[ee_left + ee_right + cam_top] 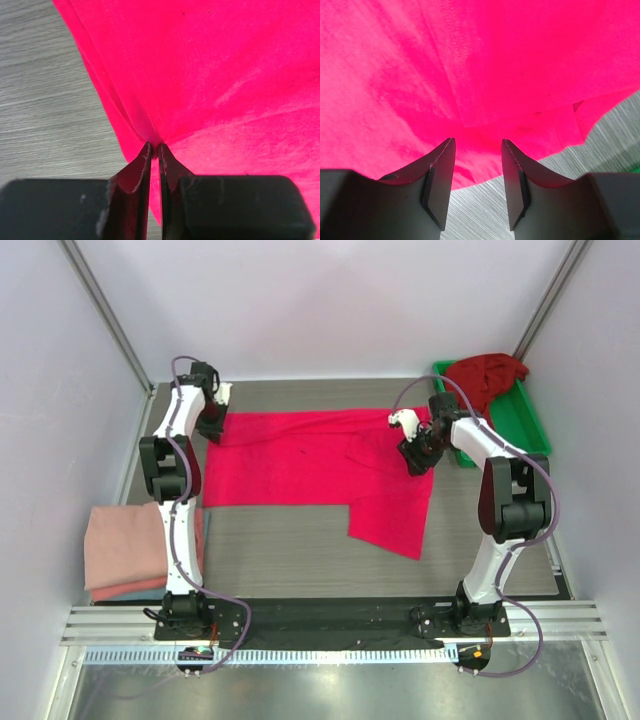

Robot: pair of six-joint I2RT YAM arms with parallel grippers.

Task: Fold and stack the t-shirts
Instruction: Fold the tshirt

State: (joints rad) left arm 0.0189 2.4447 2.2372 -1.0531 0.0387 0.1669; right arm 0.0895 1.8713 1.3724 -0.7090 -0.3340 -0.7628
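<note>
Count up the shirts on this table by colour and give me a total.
Bright pinkish-red shirt, spread flat: 1
Dark crimson shirt, in the green tray: 1
Pale salmon-pink folded shirts, stacked: 2 visible
Blue folded shirt, at the bottom of the stack: 1
Total: 5

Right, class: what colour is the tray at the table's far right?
Green tray; best seen in top external view.

The spread t-shirt [300, 460] is pinkish-red, bunched t-shirt [487, 375] crimson, folded t-shirts [120, 540] salmon-pink and blue, tray [525, 425] green.
</note>
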